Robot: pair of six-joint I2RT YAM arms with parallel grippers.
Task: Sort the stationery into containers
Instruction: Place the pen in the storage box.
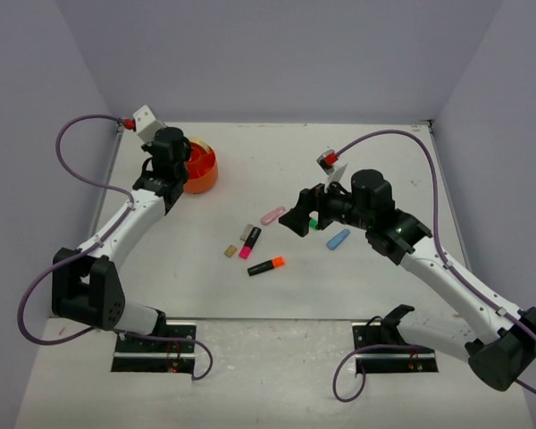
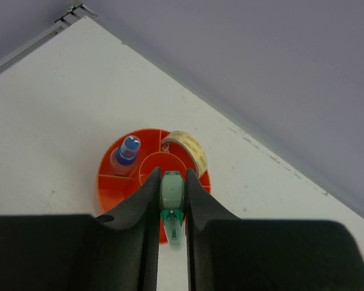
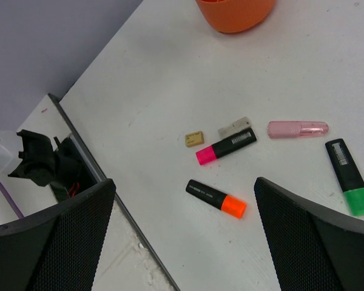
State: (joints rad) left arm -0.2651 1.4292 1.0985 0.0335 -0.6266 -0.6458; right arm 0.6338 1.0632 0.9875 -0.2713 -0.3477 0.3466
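The mint piece (image 2: 171,194) is pinched upright in my left gripper (image 2: 171,182), which is shut on it just above the round orange tub (image 2: 112,182). Inside the tub stand a blue-capped tube (image 2: 127,151) and a tan ring (image 2: 188,147). My right gripper (image 3: 183,182) hangs open over the table, holding nothing. Below its fingers lies the orange-ended highlighter (image 3: 215,198). Beyond that are the pink-ended highlighter (image 3: 225,146), a tan block (image 3: 194,139), a grey block (image 3: 233,127), a pink piece (image 3: 297,128) and the green-ended highlighter (image 3: 350,176). A blue piece (image 1: 339,239) lies beside the right arm.
The tub (image 1: 201,174) sits at the back left, close to the left wall. The loose items are grouped mid-table between the left gripper (image 1: 172,152) and the right gripper (image 1: 297,219). Purple cables loop from both arms. Grey walls enclose the table on three sides.
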